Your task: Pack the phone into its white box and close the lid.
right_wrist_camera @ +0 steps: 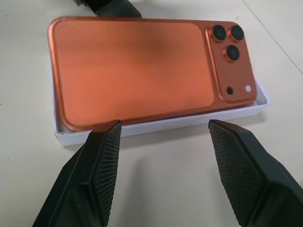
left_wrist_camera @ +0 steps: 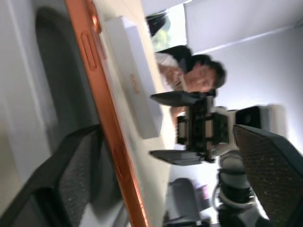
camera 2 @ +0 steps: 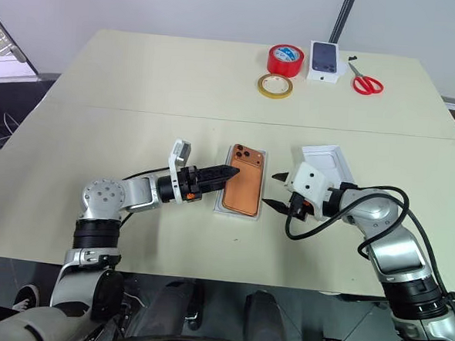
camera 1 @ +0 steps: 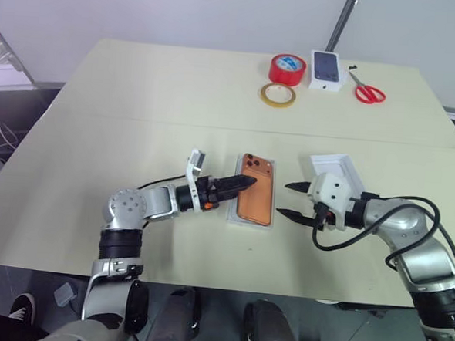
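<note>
- Phone: a slim orange smartphone, back up with three dark lenses, lies in the shallow white box on the cream table.
- Left gripper reaches over the phone's edge, fingers parted.
- Right gripper hovers just beside the box, jaws spread, gripping nothing.
- Plain white lid rests behind the right gripper.
</note>
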